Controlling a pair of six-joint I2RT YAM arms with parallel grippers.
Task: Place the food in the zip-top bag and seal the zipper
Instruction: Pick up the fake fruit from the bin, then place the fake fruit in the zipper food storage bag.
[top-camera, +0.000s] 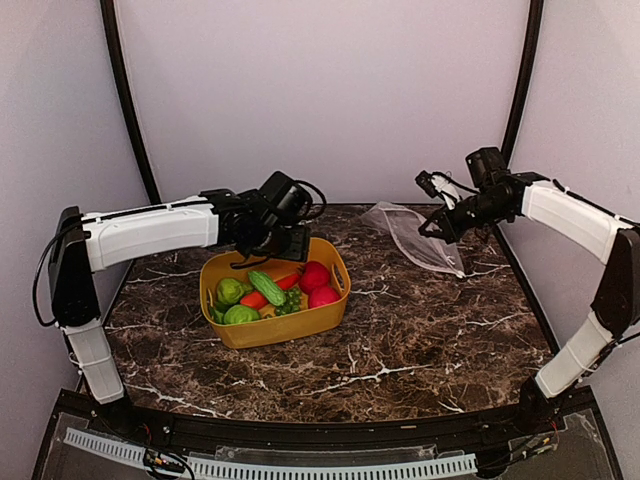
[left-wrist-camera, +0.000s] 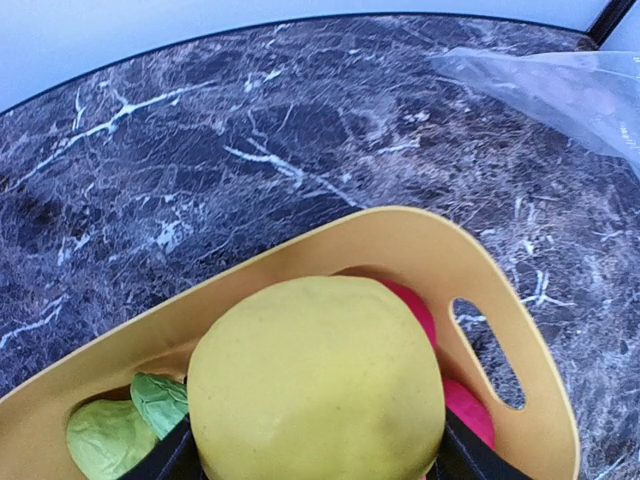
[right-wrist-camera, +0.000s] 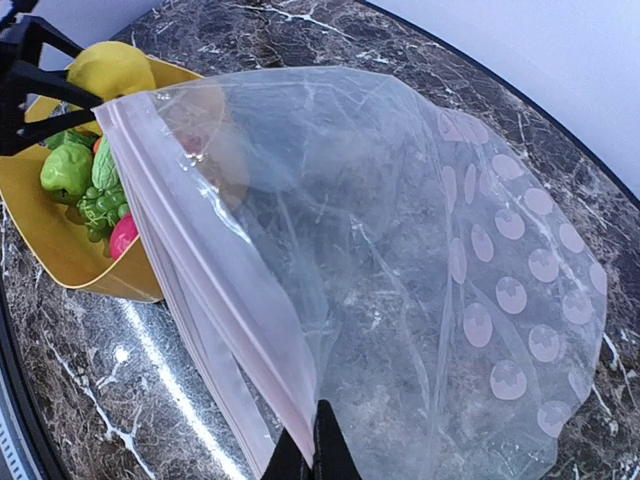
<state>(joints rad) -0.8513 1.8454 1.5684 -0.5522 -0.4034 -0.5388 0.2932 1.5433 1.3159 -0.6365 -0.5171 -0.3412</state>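
Note:
My left gripper (left-wrist-camera: 318, 462) is shut on the yellow lemon (left-wrist-camera: 315, 385), with a black finger (left-wrist-camera: 165, 455) pressed to each side. It holds the lemon over the back of the yellow tub (top-camera: 290, 325). In the tub lie green round fruits (top-camera: 232, 291), a cucumber (top-camera: 266, 287), a carrot (top-camera: 258, 298), green grapes (top-camera: 290, 301) and red balls (top-camera: 316, 278). At the back right my right gripper (right-wrist-camera: 315, 452) is shut on the mouth edge of the zip-top bag (right-wrist-camera: 400, 260). It holds the bag up by the whitish zipper (right-wrist-camera: 200, 260), and the mouth gapes towards the tub.
The tub stands left of centre on the dark marble table (top-camera: 420, 330). The table's straight back edge (left-wrist-camera: 200, 45) meets a pale wall. The bag's dotted end (right-wrist-camera: 540, 300) hangs towards the table's back edge.

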